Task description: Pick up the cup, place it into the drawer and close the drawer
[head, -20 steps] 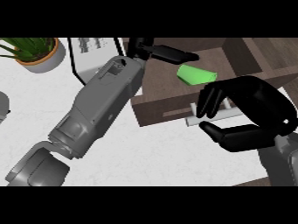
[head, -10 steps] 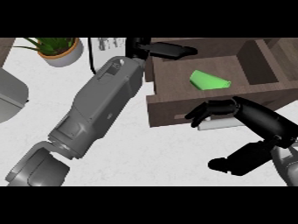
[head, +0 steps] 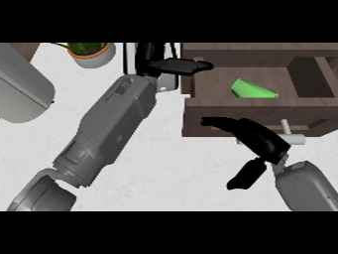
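**Cup in, drawer left to push shut**

Nearest us, our right hand (head: pixel 263 144) holds nothing. Its fingers (head: pixel 219 121) reach left and only slightly forward, fairly straight, and the thumb is spread well back towards us. The fingertips lie over the front panel of the drawer (head: pixel 321 124); from this steep angle we cannot quite tell whether they touch it. Just right of the hand, the white handle (head: pixel 294 138) sticks out of the panel. Beyond the fingertips, the green cup (head: pixel 253 90) lies on the floor of the open drawer, free of both hands.

As we judge it, only the closing remains. To do it well, we should set flat fingers square on the panel, nearer its middle than its left end. Then we push straight away from us so the drawer does not skew.

Farthest off, our left hand (head: pixel 177 65) is also empty, fingers straight, by the drawer's far left corner. It should move aside before we push.
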Robot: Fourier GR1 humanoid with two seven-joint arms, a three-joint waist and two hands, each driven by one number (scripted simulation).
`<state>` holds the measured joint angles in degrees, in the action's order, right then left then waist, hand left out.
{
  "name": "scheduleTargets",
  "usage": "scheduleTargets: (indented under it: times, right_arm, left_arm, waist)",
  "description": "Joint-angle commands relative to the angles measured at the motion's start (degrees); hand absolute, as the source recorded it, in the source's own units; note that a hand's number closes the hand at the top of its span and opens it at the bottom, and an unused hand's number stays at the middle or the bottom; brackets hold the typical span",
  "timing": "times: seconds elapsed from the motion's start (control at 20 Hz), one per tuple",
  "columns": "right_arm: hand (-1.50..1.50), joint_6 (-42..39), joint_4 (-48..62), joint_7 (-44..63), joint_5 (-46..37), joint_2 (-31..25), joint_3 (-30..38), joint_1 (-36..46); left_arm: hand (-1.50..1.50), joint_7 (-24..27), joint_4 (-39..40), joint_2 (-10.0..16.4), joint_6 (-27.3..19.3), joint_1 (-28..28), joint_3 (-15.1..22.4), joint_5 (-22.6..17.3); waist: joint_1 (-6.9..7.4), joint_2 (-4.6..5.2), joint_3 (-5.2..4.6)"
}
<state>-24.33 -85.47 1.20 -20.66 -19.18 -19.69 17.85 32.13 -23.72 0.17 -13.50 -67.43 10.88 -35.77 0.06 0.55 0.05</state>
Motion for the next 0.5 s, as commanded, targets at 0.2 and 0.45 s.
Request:
scheduleTargets:
  times: [0.2,0.45]
  right_arm:
    - [1.5,5.76,29.95,-10.49,-9.92,2.61,-0.44,12.29]
    - [1.5,11.08,43.31,-19.56,-8.66,2.52,5.75,18.88]
  left_arm:
    - [-1.5,1.81,-5.35,1.78,2.02,6.76,-0.36,0.15]
    - [-1.5,-2.03,-10.5,4.57,4.87,9.83,-0.21,-0.93]
  waist:
    - [3.57,0.07,0.05]
    - [5.96,0.2,0.19]
